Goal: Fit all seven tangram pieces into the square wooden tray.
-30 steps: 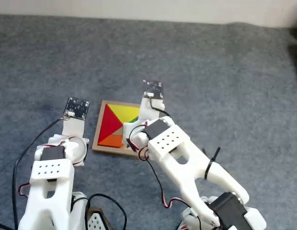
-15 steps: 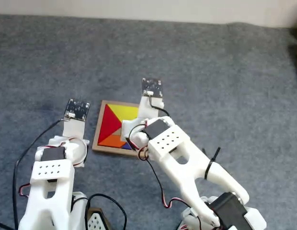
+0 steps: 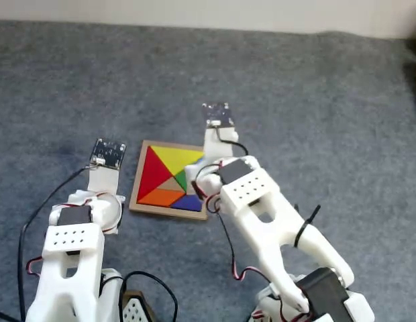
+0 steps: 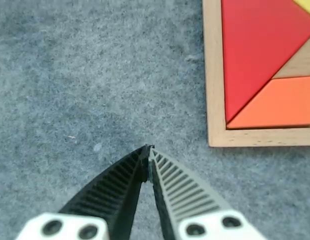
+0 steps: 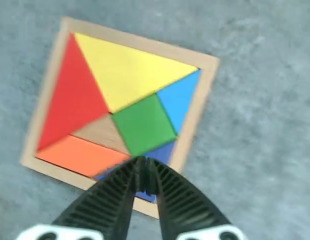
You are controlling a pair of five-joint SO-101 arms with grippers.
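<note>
Now R gripper [image 5: 145, 161] over tray [image 5: 140, 45], carpet [image 5: 265, 150].

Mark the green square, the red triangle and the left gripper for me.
green square [image 5: 144, 125], right wrist view, middle of its top face.
red triangle [image 5: 75, 100], right wrist view, middle of its top face.
left gripper [image 4: 147, 150], left wrist view, where its shut fingertips meet.

The high view looks down from the robot's side over the grey felt table top [image 3: 315, 100]. The left wrist view looks past the black left gripper [image 4: 147, 150], very near the felt; the right one, past the black right gripper [image 5: 143, 161], from higher. All share the square wooden tray [image 3: 135, 184].
</note>
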